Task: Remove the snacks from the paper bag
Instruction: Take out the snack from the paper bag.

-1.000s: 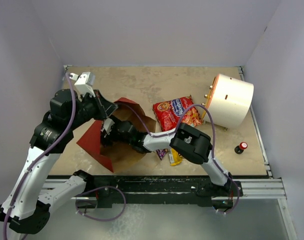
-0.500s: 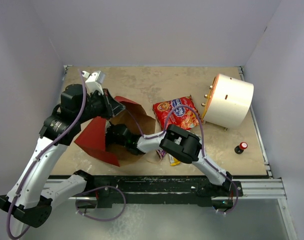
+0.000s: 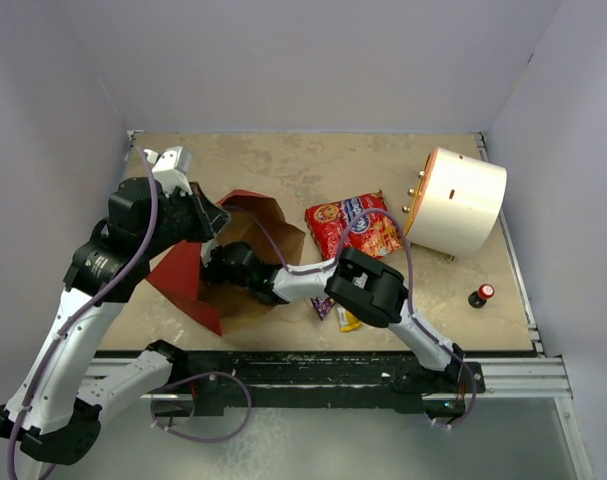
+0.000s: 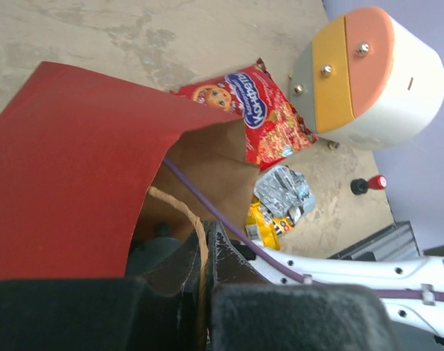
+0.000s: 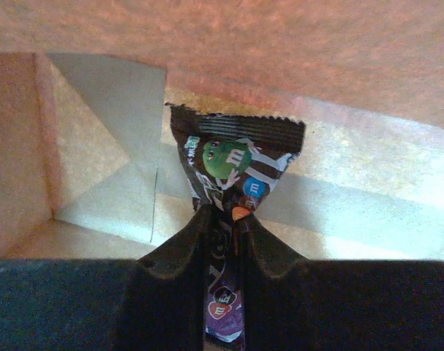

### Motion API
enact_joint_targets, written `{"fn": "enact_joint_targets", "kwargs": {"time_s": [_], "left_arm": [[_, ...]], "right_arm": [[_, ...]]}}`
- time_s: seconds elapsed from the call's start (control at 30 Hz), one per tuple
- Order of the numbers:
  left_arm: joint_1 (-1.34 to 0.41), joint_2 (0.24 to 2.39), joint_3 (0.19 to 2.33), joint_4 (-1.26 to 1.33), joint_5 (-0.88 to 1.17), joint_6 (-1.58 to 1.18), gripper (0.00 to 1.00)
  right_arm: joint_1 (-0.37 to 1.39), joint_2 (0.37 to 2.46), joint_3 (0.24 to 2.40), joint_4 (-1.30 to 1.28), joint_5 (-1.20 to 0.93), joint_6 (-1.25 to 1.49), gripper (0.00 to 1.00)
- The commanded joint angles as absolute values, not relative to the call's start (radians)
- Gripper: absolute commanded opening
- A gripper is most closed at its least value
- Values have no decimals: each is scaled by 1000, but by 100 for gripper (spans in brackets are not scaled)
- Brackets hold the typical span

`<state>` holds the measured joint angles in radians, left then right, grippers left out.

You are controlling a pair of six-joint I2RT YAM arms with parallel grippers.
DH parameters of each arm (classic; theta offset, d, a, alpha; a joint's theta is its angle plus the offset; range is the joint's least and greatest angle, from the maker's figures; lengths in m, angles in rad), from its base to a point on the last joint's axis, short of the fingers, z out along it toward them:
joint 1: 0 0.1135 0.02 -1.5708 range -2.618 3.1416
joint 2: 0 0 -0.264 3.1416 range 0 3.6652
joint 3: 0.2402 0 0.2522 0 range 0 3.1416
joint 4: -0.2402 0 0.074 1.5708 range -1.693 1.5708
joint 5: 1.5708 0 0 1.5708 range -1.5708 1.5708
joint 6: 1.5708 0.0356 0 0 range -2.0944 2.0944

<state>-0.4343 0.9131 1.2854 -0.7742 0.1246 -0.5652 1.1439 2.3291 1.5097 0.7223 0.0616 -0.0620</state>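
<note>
The paper bag (image 3: 183,278) lies on its side, red outside and brown inside (image 3: 275,238), with its mouth facing right. My left gripper (image 4: 205,248) is shut on the bag's twisted paper handle (image 4: 183,208) at the upper rim and holds the mouth up. My right gripper (image 5: 225,219) is deep inside the bag and shut on a brown candy packet (image 5: 236,164). From above, that gripper (image 3: 213,266) shows in the bag's mouth. Outside the bag lie the large red packet (image 3: 351,227), a yellow wrapper (image 3: 349,319), a purple one (image 3: 322,306) and a silver one (image 4: 284,191).
A white cylinder with an orange face (image 3: 465,201) lies at the back right, close to the red packet. A small red-capped black knob (image 3: 480,294) stands near the right edge. The right forearm (image 4: 353,267) and its purple cable (image 4: 207,201) run into the bag's mouth.
The left arm swung right and came back, still holding the bag's rim up. The right gripper stayed inside the bag and closed on the brown packet.
</note>
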Motion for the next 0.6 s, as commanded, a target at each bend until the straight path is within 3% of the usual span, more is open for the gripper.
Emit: {"fn": "enact_joint_targets", "kwargs": {"time_s": [0.0, 0.57], "left_arm": [[-434, 895, 1339, -793, 13, -557, 0], [-434, 853, 1300, -723, -110, -564, 0]], "right_arm": [[1132, 2187, 1488, 747, 50, -75, 20], [1127, 1749, 1103, 671, -79, -191, 11]]}}
